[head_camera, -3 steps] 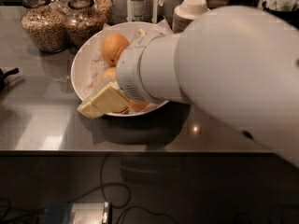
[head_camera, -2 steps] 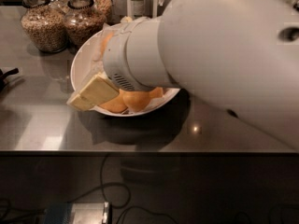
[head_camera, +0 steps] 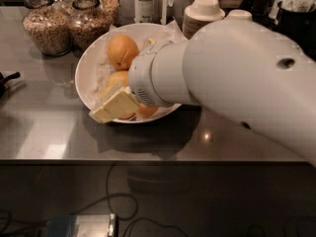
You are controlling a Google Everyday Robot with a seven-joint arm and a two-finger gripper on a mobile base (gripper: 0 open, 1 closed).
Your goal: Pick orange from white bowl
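Since a moment ago: my gripper (head_camera: 104, 111) has slid a little right along the near rim. My white arm (head_camera: 232, 78) has drawn back rightward, so the far half of the bowl shows again. The top fruit was hidden under my wrist and is now back in plain sight. Nothing in the bowl appears to have shifted.

My gripper hangs low over the near-left rim of the wide, shallow, glossy white bowl (head_camera: 83, 65), cream pads pointing down and left. I cannot tell whether it is spread or closed, but it is holding nothing.

Count, left to right:
- One small black object (head_camera: 8, 79), far left of my gripper at the edge of view, only partly seen.
- At least three clear glass jars of brown grain (head_camera: 47, 27), up and left of my gripper, side by side beyond the bowl's left rim.
- One bowl, lined with crinkled white paper (head_camera: 101, 65), on the grey steel counter (head_camera: 44, 132).
- At least four fruits seen. The large round yellow-orange orange (head_camera: 122, 51) lies in the bowl's far half, beyond my gripper and free of it. A second orange fruit (head_camera: 118, 78) sits just behind my gripper. A third orange fruit (head_camera: 146, 111) is just to the right, mostly under my wrist.
- Two small white cups (head_camera: 203, 9), far up and right, beyond my arm. The right one is half covered.
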